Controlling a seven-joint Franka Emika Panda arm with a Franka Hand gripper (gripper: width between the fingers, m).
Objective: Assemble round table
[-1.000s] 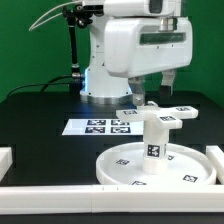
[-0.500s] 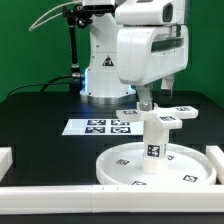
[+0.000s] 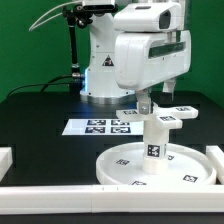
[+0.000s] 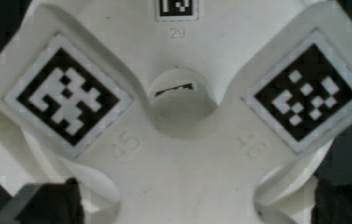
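The round table's large rimmed disc (image 3: 115, 160) lies flat near the front of the table. The thick tagged leg (image 3: 154, 148) stands upright on its middle. The cross-shaped foot (image 3: 160, 117) sits on top of the leg. My gripper (image 3: 157, 100) hangs just above the foot, open. In the wrist view the foot (image 4: 182, 150) fills the picture, with two tags and a round hub (image 4: 178, 95). The dark fingertips (image 4: 48, 205) stand wide apart on either side of one arm of the foot, with the gripper (image 4: 194, 205) holding nothing.
The marker board (image 3: 98, 126) lies flat behind the disc. White border rails run along the front (image 3: 100, 197), the exterior view's left (image 3: 5, 157) and right (image 3: 215, 155). The robot's base (image 3: 100, 80) stands at the back.
The hand has shifted toward the exterior view's right and come down slightly over the foot. The jaws have stayed open. The table parts have not moved.
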